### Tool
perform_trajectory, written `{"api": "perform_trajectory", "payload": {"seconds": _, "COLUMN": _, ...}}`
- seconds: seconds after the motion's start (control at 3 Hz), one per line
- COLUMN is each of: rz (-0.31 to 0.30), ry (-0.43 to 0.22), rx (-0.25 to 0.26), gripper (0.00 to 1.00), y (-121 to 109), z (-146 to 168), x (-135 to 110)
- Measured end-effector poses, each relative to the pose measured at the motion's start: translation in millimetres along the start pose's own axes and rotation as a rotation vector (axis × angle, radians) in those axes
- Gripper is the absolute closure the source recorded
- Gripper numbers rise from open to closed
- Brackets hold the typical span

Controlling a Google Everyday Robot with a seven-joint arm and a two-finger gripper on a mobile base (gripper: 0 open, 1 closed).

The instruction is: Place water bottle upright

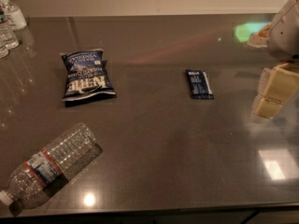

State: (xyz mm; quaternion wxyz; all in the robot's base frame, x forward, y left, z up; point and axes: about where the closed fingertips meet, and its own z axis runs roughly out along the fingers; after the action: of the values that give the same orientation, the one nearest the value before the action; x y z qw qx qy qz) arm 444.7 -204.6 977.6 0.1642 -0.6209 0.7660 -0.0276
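Note:
The water bottle (52,167) lies on its side at the front left of the dark table (154,143). It is clear ribbed plastic with a red-edged label band, and its white cap (5,197) points to the front left corner. My gripper (273,91) hangs at the right edge of the view, above the table's right side. It is far from the bottle and holds nothing that I can see.
A blue chip bag (86,74) lies left of centre and a small dark blue snack bar (199,84) lies right of centre. Small clear bottles (7,34) and a white pump-top bottle (13,12) stand at the back left corner.

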Motion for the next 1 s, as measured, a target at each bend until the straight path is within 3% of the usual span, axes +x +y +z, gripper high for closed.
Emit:
{"api": "perform_trajectory", "payload": {"seconds": 0.67, "rz": -0.152, "ry": -0.103, "rx": -0.033, "gripper": 0.00, "y": 2.3, "z": 15.8, "x": -56.2}}
{"api": "perform_trajectory", "payload": {"seconds": 1.0, "rz": -0.250, "ry": -0.149, "rx": -0.056, "gripper": 0.00, "y": 13.9, "z": 27.6, "x": -92.1}}
